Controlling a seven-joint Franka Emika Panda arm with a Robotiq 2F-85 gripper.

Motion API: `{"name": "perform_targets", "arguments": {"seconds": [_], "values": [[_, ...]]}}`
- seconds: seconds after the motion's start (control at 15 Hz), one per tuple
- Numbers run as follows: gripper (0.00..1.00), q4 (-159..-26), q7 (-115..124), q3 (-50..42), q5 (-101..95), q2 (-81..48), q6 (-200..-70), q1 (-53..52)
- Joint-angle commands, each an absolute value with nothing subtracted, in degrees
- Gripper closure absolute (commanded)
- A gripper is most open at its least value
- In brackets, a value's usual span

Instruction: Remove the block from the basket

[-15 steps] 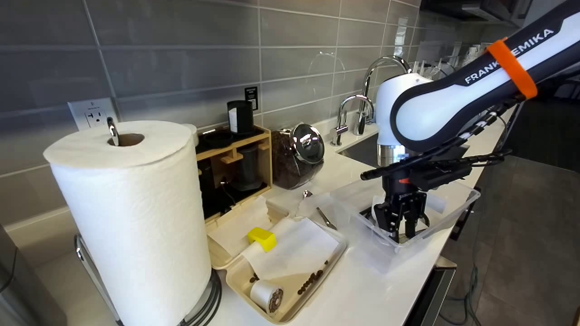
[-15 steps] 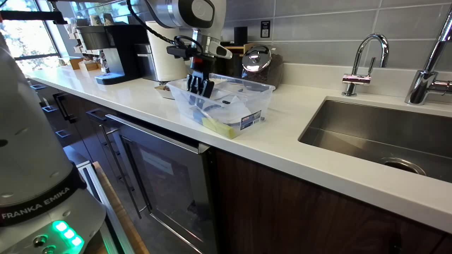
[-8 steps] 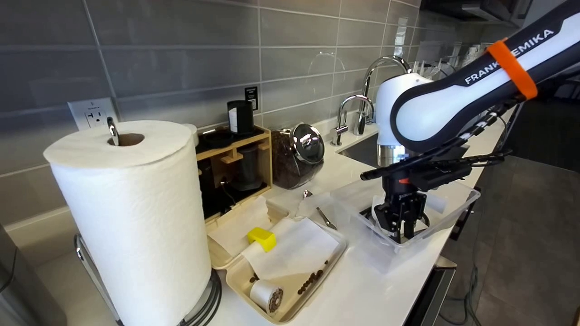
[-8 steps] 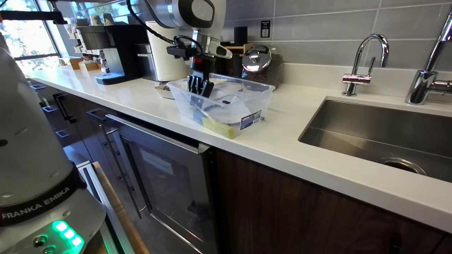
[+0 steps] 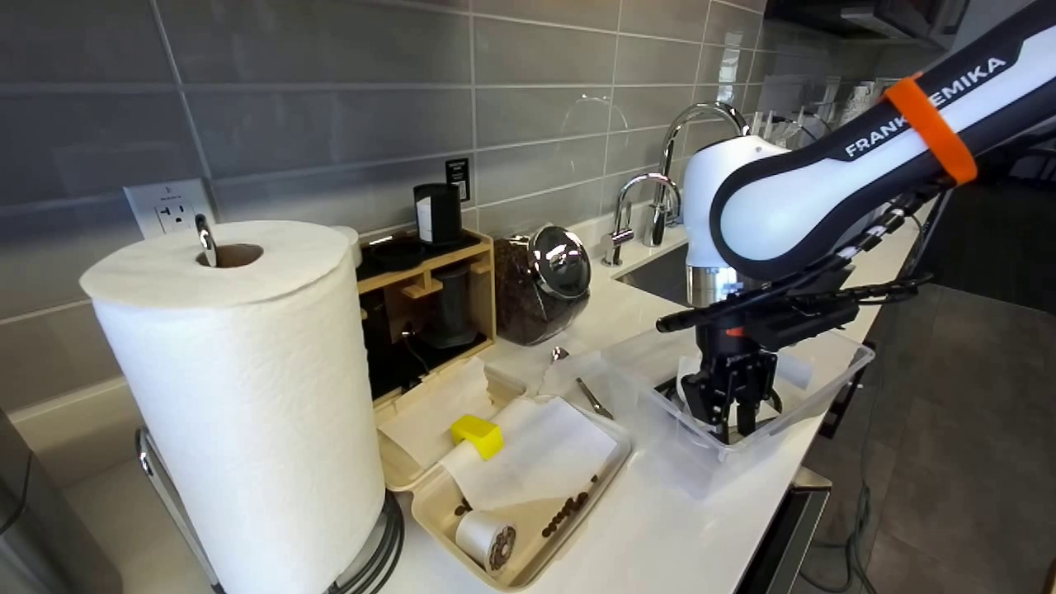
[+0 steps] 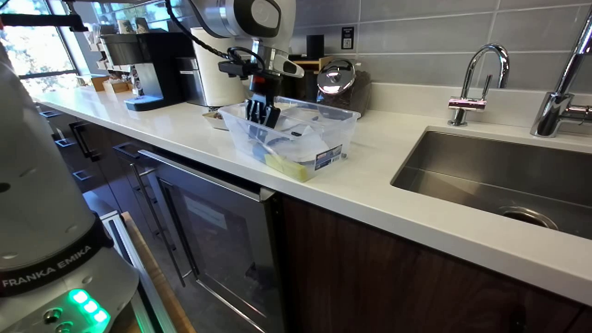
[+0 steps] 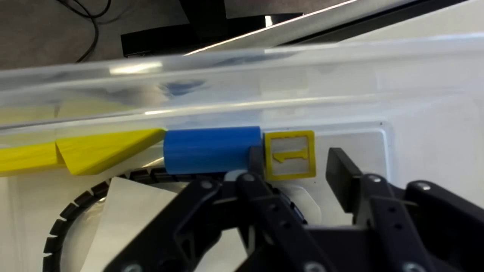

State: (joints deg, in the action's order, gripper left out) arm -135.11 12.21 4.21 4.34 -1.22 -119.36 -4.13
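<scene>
The bin [image 6: 340,134] is sitting near the front edge of the bench [image 6: 370,157], the sink [image 6: 462,185] lying to its right.
Seen facing the back edge, the tray [image 5: 532,563] is lying left of the bin, bearing paper [image 5: 544,450], a block-like piece [image 5: 477,433] and a pod [image 5: 483,535], the towel roll [image 5: 231,396] standing farther left. The jar [image 5: 528,309] and the rack [image 5: 483,293] are standing side by side at the back edge, a canister [image 5: 441,210] resting on the rack. Inside the bin, along its front-edge wall, the wedge [image 7: 106,149], the bar [image 7: 211,149] and the block [image 7: 291,155] are lying in a row, the block nearest the tray; the jaws are standing apart in the bin, the block showing between them in the wrist view.
</scene>
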Motion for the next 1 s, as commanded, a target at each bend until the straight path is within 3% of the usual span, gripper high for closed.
{"name": "perform_targets", "arguments": {"seconds": [0.0, 0.13, 0.33, 0.93], "values": [[0.55, -135.3, 13.5, 4.4, 3.3, -1.8, -120.5, -4.5], [0.75, -135.1, 13.5, 4.5, 3.1, -2.0, -120.3, -4.5], [0.91, -135.0, 13.3, 4.6, 2.9, -2.0, -120.1, -4.6], [0.91, -137.4, 13.1, 3.8, 3.3, 5.3, -116.7, -3.8]]}}
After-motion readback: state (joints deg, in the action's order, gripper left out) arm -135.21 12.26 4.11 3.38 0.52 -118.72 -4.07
